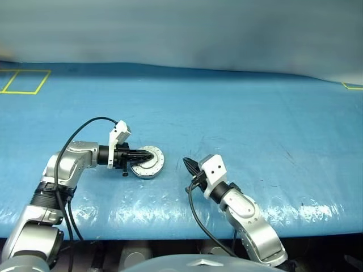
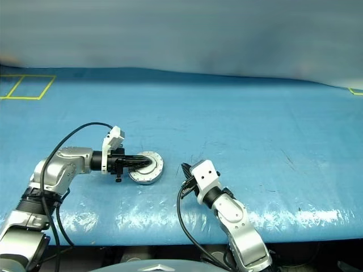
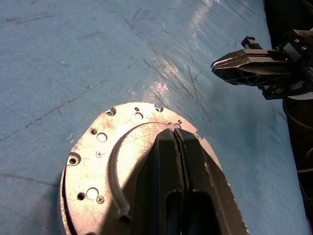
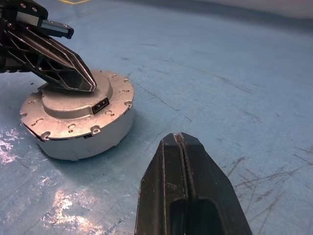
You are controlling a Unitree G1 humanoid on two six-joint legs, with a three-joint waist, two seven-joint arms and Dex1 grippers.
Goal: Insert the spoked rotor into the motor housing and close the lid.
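The left gripper (image 1: 148, 158) has its fingers pressed together and reaches sideways toward the right arm. The right gripper (image 1: 187, 165) is closed too, pointing forward and left.

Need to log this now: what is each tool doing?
Left tool: closed, empty, tips over the lid.
Right tool: closed, empty, apart from it.

On the blue table cover (image 1: 238, 119), the left gripper (image 1: 148, 158) reaches over a round silvery puck, apparently the closed motor housing (image 1: 153, 168), fingers together. The right gripper (image 1: 188, 165), also closed, hovers just beside it. Yellow tape (image 1: 22, 82) marks the far corner.
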